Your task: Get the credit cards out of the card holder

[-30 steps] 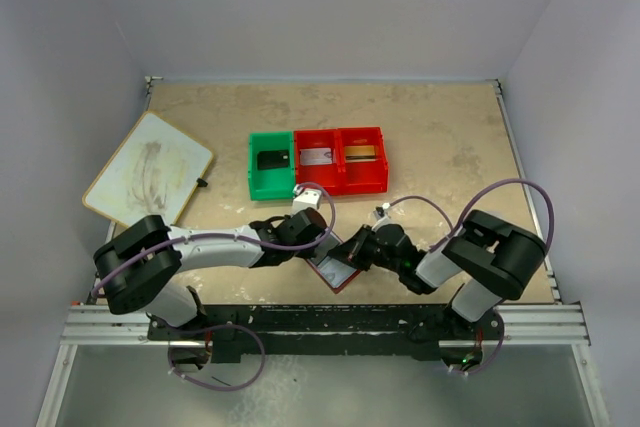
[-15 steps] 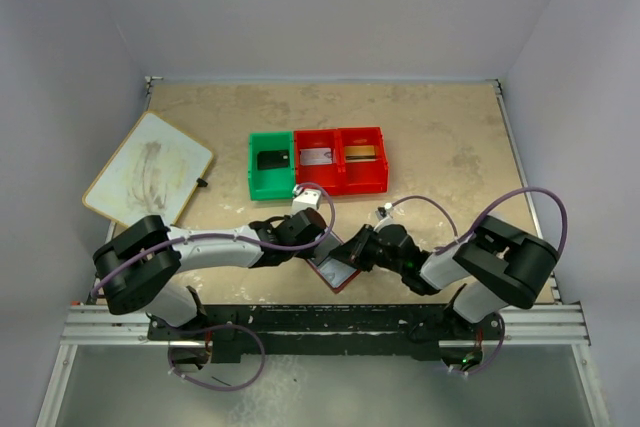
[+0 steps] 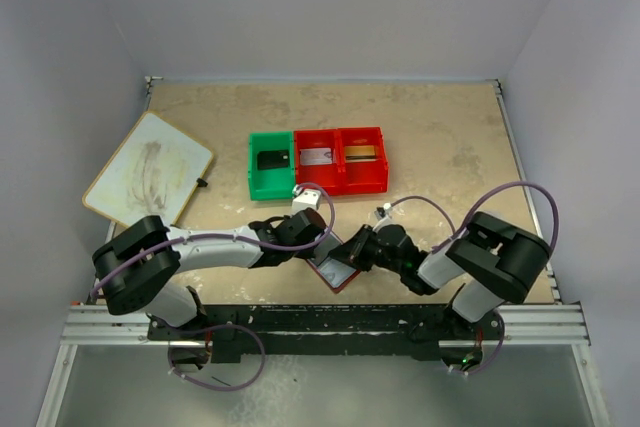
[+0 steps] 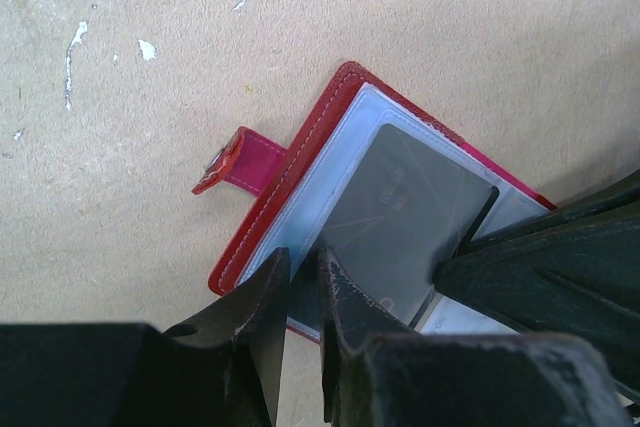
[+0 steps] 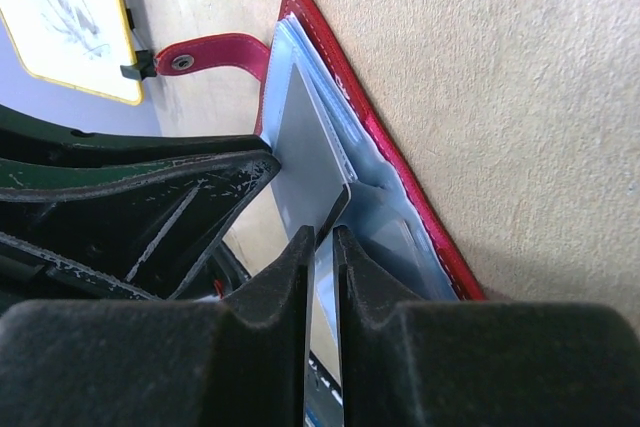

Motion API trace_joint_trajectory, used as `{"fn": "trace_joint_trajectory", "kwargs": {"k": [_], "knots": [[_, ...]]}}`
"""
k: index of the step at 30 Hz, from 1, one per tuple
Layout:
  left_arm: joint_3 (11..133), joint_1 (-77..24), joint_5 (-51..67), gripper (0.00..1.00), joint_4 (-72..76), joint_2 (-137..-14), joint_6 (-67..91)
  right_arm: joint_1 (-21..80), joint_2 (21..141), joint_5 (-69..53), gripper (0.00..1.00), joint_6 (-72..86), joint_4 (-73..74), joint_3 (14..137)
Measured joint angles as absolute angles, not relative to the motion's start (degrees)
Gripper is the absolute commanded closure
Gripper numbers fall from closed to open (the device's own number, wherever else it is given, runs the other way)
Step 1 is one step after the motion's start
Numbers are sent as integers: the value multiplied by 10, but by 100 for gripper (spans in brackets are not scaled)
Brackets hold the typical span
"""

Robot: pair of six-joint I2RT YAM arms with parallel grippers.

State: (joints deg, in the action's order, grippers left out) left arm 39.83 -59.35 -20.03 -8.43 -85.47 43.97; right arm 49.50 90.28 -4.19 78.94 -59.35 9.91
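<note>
- We kept left gripper (image 4: 303, 269) narrow on the wallet (image 4: 310, 172) edge under its tips.
- Our right gripper (image 5: 322, 243) nipped the grey card (image 5: 305, 162) corner, jaws narrow.
- Only our right elbow (image 3: 497, 255) shifted; card still sleeved.

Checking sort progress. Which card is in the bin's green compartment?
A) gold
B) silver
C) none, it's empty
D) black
D: the black card lies in the green compartment; the silver card and gold card lie further right.
</note>
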Motion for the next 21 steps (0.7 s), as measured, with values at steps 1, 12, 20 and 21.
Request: {"fn": "trace_joint_trajectory", "kwargs": {"k": [1,12,20,21], "knots": [[398,-594,-200,85,-84,-855,439,495,905,-42,84,789,-596,99],[394,-593,-199,87,-89,-848,440,495,938,-55,99,790,-648,97],[379,-593,-199,87,-91,-830,446,495,888,-57,99,790,-624,86],[378,-593,-199,87,-91,-828,446,495,884,-58,99,790,-620,86]]}}
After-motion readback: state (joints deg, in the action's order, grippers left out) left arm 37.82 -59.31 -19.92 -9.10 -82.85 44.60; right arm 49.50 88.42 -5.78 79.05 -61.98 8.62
